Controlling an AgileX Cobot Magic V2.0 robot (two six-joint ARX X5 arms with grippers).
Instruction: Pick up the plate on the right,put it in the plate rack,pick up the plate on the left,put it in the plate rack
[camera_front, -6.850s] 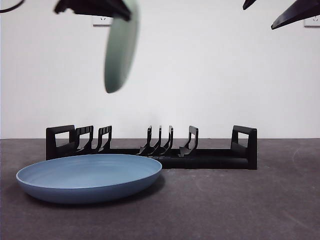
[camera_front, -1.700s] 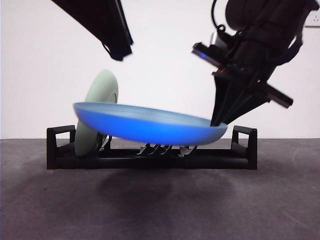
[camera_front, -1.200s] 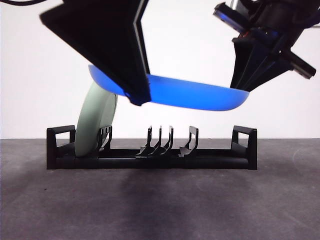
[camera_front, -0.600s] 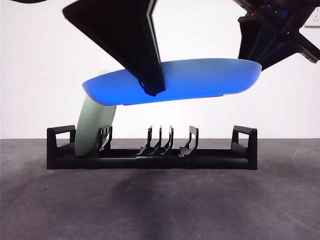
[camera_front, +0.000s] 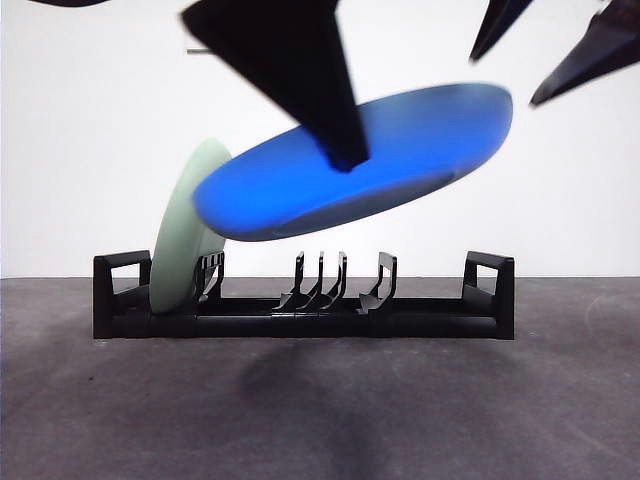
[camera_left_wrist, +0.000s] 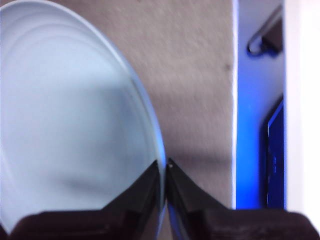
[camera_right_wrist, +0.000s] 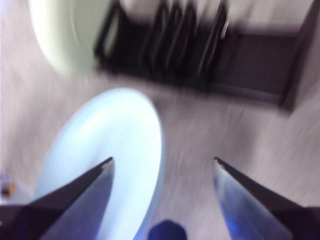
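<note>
The blue plate (camera_front: 430, 140) hangs tilted in the air above the plate rack (camera_front: 430, 322), its lower end toward the left. My left gripper (camera_front: 345, 160) is shut on its rim; the left wrist view shows both jaws (camera_left_wrist: 164, 167) pinching the blue plate (camera_left_wrist: 65, 125). High at the right, my right gripper (camera_front: 508, 78) is open and apart from the plate. Its wrist view shows the jaws (camera_right_wrist: 163, 160) spread wide over the blue plate (camera_right_wrist: 115, 130). A pale green plate (camera_front: 180, 250) stands on edge in the rack's left slots.
The black rack (camera_right_wrist: 240, 65) lies long across the dark grey table (camera_front: 320, 420), with a white wall behind it. Its middle and right prongs hold nothing. The green plate (camera_right_wrist: 65, 35) leans at its left end.
My right gripper has let go of the blue plate's right rim and drawn up and away. The plate, held by the left gripper alone, has tipped with its left end down.
</note>
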